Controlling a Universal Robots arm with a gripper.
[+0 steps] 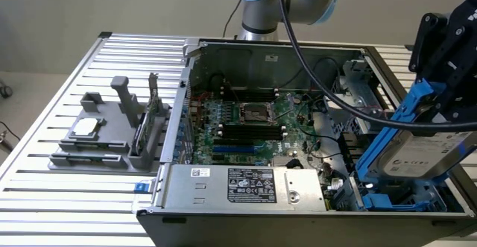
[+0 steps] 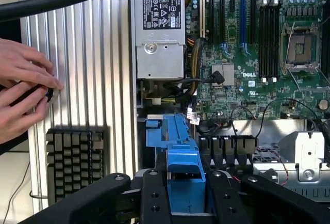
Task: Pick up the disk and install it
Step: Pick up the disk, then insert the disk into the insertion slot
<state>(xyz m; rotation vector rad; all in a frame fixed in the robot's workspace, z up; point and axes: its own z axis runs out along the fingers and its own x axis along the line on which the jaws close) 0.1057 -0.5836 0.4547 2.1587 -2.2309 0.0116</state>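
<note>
Step in hand: carry to the bay. Disk [image 1: 426, 153] is up in the air, tilted, over the corner of the open computer case [image 1: 190, 90] on the exterior view's right. Gripper [image 1: 446, 110] is clamped on the disk's blue frame at its upper edge. In the wrist view the frame [image 2: 184, 175] sits between the jaws.

Not seated yet. A blue bracket [image 1: 376, 202] lies in the case floor just below the disk.

Judgement: seating it calls for squaring the tilted disk to that bay before any descent.

In the way: loose wires near the bay and the arm's own black cable [image 1: 335, 99] draped across the case.

Around:
- motherboard [image 1: 246, 124]
- power supply [image 1: 238, 185]
- grey holder [image 1: 104, 141] on the counter [image 1: 111, 57]
- a person's hands [image 2: 23, 87] beside a keyboard [image 2: 75, 162]
</note>
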